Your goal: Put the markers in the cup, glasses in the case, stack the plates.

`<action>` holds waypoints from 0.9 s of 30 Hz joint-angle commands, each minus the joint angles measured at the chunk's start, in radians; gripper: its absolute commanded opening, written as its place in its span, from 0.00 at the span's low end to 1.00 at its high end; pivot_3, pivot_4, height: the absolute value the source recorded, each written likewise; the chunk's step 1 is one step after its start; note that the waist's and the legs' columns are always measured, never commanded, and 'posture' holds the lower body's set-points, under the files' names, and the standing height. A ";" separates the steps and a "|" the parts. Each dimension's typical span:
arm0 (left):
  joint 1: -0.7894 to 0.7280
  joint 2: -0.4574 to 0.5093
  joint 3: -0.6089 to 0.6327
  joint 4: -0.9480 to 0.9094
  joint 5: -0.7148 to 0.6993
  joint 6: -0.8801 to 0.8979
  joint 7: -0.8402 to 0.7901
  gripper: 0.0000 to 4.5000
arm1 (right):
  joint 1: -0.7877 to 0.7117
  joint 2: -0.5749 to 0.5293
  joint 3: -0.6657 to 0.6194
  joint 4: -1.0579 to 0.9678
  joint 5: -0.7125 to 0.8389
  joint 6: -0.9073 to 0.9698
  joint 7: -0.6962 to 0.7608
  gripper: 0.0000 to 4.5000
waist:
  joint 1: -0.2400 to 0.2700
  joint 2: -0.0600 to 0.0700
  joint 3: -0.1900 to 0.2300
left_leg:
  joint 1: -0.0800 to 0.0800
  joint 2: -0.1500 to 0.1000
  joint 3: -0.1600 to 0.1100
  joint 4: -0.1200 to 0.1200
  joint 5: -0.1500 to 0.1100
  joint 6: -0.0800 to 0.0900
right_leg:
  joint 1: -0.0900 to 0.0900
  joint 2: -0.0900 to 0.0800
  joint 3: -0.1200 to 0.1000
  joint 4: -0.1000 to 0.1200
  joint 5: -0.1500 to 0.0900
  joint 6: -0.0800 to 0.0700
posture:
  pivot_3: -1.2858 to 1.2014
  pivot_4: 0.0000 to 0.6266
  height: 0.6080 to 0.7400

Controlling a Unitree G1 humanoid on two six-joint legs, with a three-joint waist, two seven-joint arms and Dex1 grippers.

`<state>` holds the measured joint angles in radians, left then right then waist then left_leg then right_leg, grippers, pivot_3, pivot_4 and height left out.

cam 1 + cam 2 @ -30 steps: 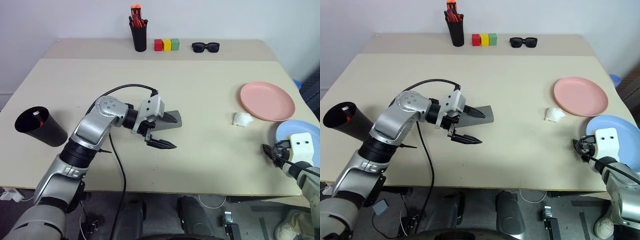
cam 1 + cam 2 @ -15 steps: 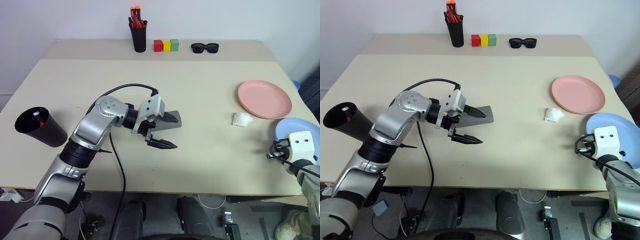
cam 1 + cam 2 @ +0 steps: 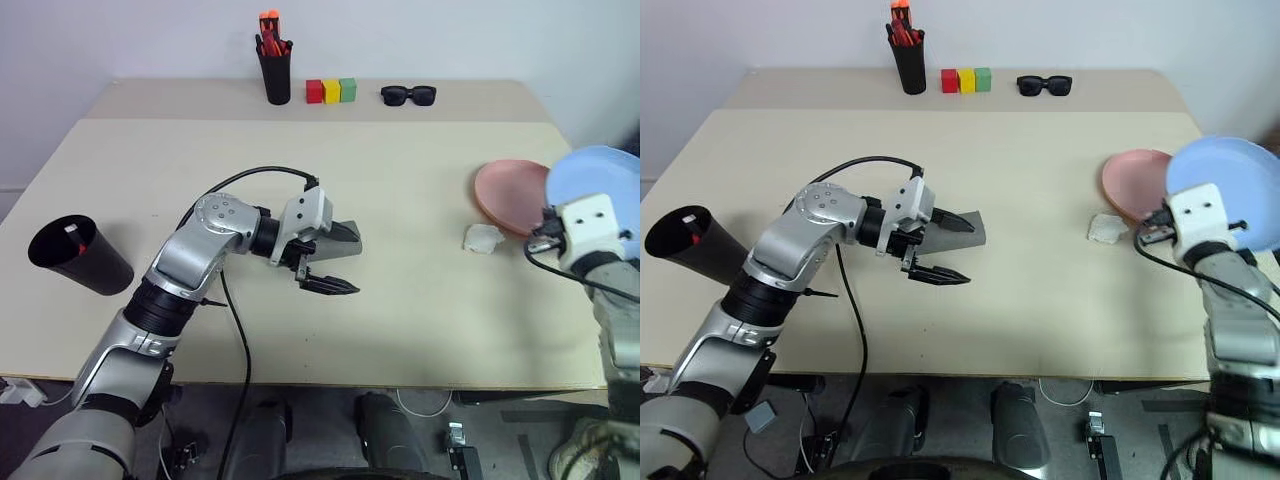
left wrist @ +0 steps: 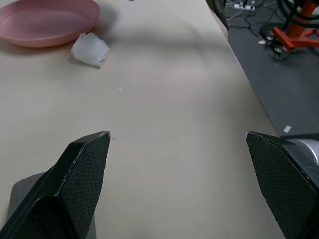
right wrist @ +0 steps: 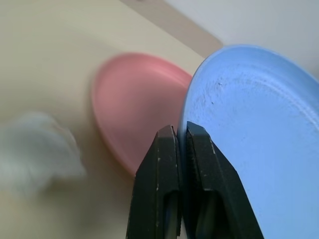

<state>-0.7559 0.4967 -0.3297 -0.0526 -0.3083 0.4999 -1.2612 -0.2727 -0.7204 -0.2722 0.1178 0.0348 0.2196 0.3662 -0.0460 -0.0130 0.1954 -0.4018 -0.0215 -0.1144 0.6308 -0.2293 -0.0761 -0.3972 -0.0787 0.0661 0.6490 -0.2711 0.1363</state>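
Light blue round shallow plastic plate (image 5: 259, 129) held aloft at far right over the salmon pink plate (image 5: 134, 104), pinched at its thin rim by the right gripper (image 5: 182, 137), fingers clamped together on it. Likely light, stiff and slick, so prone to swivelling in a rim pinch; best kept level. Left gripper (image 3: 335, 262) spread wide and empty above the grey case (image 3: 345, 238) near table centre.

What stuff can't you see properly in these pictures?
- Grey case: the left gripper, jaws open, covers most of it in the head views.
- Blue plate: its right side runs off the picture edge; the right gripper pinches its rim.
- Pink plate: partly behind the blue plate.
- Black cup: something red shows inside, too small to name.
- White lump: blurred in the right wrist view.
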 commanded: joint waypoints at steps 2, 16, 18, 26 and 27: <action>-0.003 0.010 0.029 -0.050 -0.012 0.019 0.028 1.00 | -0.183 -0.038 0.080 0.211 -0.042 -0.136 0.070 0.01 | 0.001 0.000 0.000 | 0.000 0.000 0.000 -0.001 0.000 0.000 | 0.000 0.000 0.000 0.000 0.000 0.000 | 0.52 0.24 1.00; 0.063 0.061 0.075 -0.162 -0.042 0.105 0.121 1.00 | -0.551 -0.025 0.214 0.825 -0.122 -0.388 0.131 0.66 | 0.001 0.001 0.001 | -0.001 0.000 0.000 -0.001 0.000 0.000 | -0.001 0.000 0.000 -0.001 0.000 0.000 | 0.52 0.24 1.00; 0.065 0.065 0.075 -0.166 -0.046 0.108 0.127 1.00 | -0.560 -0.027 0.215 0.841 -0.123 -0.401 0.125 0.89 | 0.000 0.001 0.001 | -0.001 0.000 0.000 -0.001 0.000 0.000 | -0.001 0.000 0.000 -0.001 0.000 0.000 | 0.52 0.24 1.00; 0.062 0.056 0.059 -0.149 -0.047 0.093 0.130 1.00 | -0.483 -0.035 0.121 0.656 -0.002 -0.328 0.170 1.00 | -0.001 0.001 0.001 | -0.001 0.000 0.000 -0.001 0.000 0.000 | -0.001 0.000 0.000 -0.001 0.000 0.000 | 0.52 0.24 1.00; 0.062 0.054 0.053 -0.142 -0.042 0.085 0.129 1.00 | -0.454 -0.036 0.103 0.598 0.026 -0.300 0.188 1.00 | 0.000 0.001 0.001 | -0.001 0.000 0.000 -0.001 0.000 0.000 | -0.001 0.000 0.000 -0.001 0.000 0.000 | 0.52 0.24 1.00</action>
<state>-0.6852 0.5519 -0.2858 -0.1788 -0.3455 0.6027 -1.1299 -0.7435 -0.7343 -0.1278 0.8106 0.0059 -0.1091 0.5298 -0.0463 -0.0123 0.1962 -0.4026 -0.0217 -0.1146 0.6294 -0.2295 -0.0758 -0.3980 -0.0790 0.0659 0.6481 -0.2711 0.1364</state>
